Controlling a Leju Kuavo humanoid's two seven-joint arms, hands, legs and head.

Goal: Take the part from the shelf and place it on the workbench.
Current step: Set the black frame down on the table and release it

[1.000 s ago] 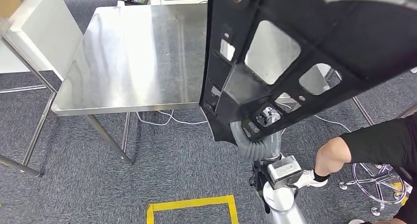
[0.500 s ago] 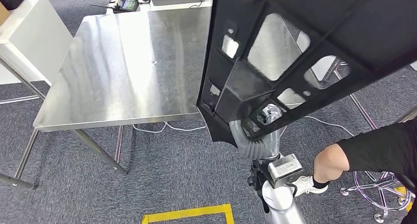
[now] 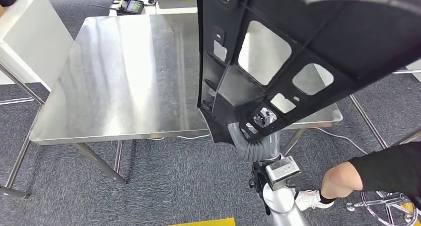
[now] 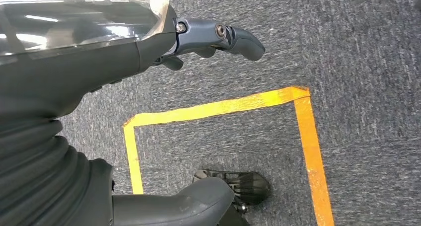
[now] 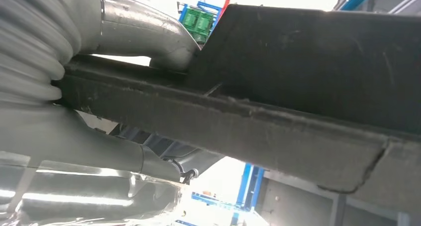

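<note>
A steel workbench [image 3: 124,77] stands on grey carpet and takes up the middle of the head view, its shiny top bare where it can be seen. In front of it, held up in the air and close to the camera, is a big black plastic part [image 3: 308,52] with several cut-out windows, tilted so that it slants across the upper right of the view and overlaps the bench's right side. The right hand [image 3: 258,124] grips the part's lower edge from beneath; in the right wrist view its grey thumb [image 5: 149,32] lies pressed along the part's rim. The left hand [image 4: 208,39] hangs down above the carpet and a yellow tape square [image 4: 223,107], holding nothing, its dark fingers slightly bent and apart. A person's leg [image 3: 377,169] in black shorts reaches in at lower right, ending in a white shoe [image 3: 308,198]. A small handheld controller [image 3: 130,6] lies beyond the bench's far edge.
</note>
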